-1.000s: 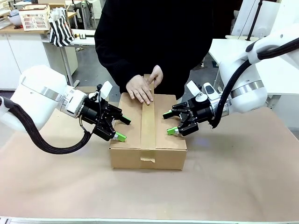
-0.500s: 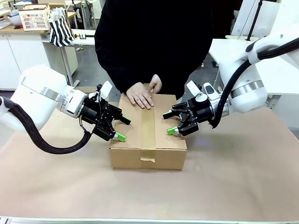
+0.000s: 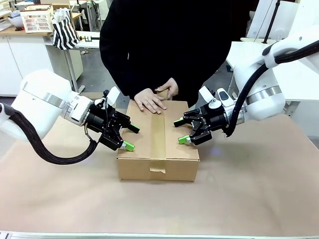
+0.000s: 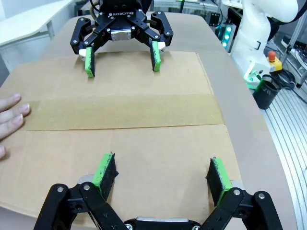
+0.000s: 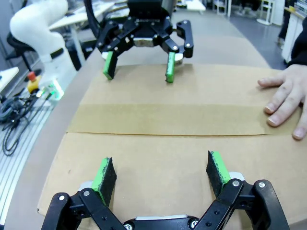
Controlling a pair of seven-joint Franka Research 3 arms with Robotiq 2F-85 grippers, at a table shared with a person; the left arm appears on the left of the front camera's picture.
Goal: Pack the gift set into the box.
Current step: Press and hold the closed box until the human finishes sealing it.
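The box (image 3: 158, 141) sits shut on the table (image 3: 259, 189), taped down the middle, so what is inside is hidden. The left hand (image 3: 130, 137) and right hand (image 3: 180, 131) hover spread at its sides. A person's hand (image 3: 149, 101) presses the far edge

"ROBOTIQ" on right gripper (image 4: 122, 51)

Left gripper (image 3: 127, 137) at centre left and right gripper (image 3: 181, 131) at centre right faced each other, jaws spread wide.
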